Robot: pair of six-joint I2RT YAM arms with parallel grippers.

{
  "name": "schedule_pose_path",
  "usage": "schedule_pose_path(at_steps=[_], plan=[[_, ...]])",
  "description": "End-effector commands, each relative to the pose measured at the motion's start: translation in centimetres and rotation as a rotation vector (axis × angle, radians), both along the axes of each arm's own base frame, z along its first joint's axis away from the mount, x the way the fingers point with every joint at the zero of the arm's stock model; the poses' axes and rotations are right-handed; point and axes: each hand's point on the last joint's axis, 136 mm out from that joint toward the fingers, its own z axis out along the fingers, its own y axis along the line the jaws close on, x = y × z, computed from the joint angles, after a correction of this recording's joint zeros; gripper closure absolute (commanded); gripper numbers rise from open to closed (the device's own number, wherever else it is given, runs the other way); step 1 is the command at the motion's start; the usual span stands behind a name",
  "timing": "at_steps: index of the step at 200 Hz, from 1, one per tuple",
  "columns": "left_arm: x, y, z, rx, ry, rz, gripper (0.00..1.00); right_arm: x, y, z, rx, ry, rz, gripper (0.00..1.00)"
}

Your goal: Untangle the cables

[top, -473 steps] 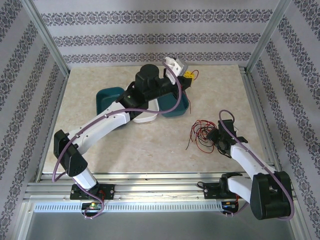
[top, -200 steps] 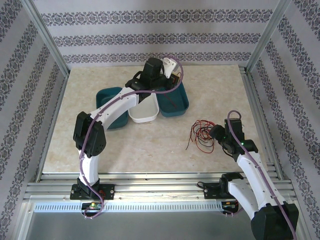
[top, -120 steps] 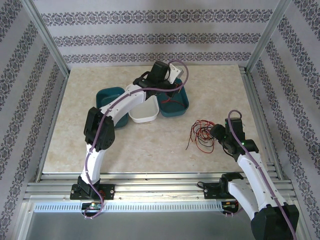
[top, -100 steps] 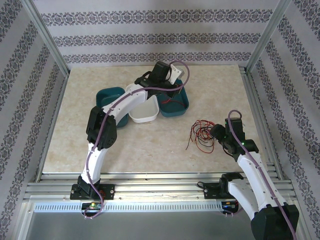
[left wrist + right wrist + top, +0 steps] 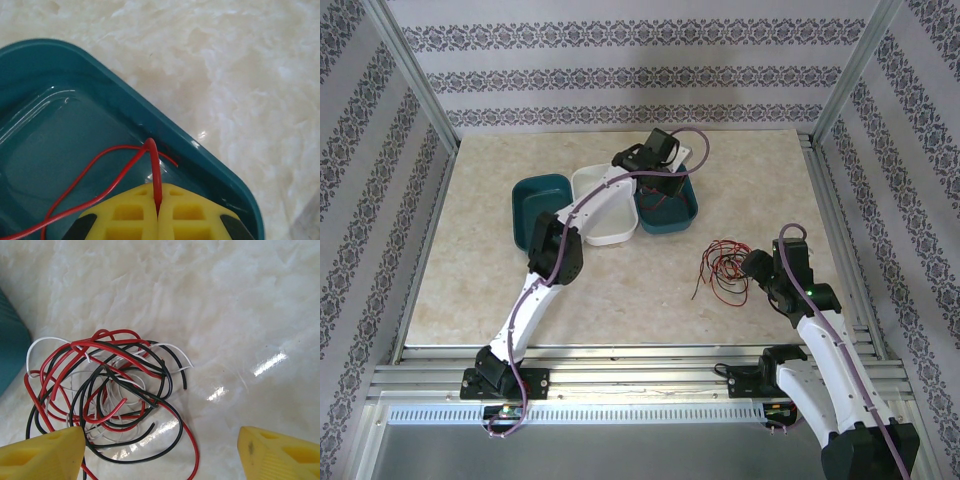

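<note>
A tangle of thin red, black and whitish cables (image 5: 722,270) (image 5: 107,390) lies on the marble table right of centre. My right gripper (image 5: 160,450) hovers just beside it, wide open, with its yellow fingers (image 5: 42,455) at the tangle's near edge. My left gripper (image 5: 158,212) is shut on a single red cable (image 5: 154,170), which loops down into the right-hand teal tray (image 5: 60,150) (image 5: 670,200). In the top view the left gripper (image 5: 670,172) sits over that tray's far rim.
A white tray (image 5: 605,205) and a second teal tray (image 5: 535,200) stand left of the first. Metal frame rails (image 5: 835,240) border the table on the right and front. Open marble (image 5: 470,270) spreads at the left and front.
The left arm has come down, carrying its gripper with the red cable over the right teal tray. The right arm has drawn back slightly; the tangle has not moved.
</note>
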Motion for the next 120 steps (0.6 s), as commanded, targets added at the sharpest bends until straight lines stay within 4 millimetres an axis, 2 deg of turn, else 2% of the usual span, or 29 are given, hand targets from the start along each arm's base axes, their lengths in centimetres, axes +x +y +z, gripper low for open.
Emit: schedule_pose_path(at_steps=[1,44,62,83,120], plan=[[-0.2,-0.1,-1.1,0.012,0.048,0.041,1.00,-0.1,-0.5,1.0,-0.024,-0.015,-0.012,0.20],[0.0,-0.1,-3.7,0.020,0.089,0.066,1.00,-0.1,-0.5,1.3,-0.023,-0.024,-0.008,0.19],[0.0,0.1,-4.4,0.032,0.098,0.075,0.85,-0.1,-0.4,1.2,-0.022,-0.018,-0.004,0.20],[-0.2,0.0,-3.8,0.027,0.095,0.066,0.75,-0.2,-0.4,1.1,-0.020,-0.013,-0.001,0.20],[0.0,0.1,-0.3,0.008,0.035,0.059,0.71,-0.2,-0.3,1.0,-0.017,-0.013,0.002,0.20]])
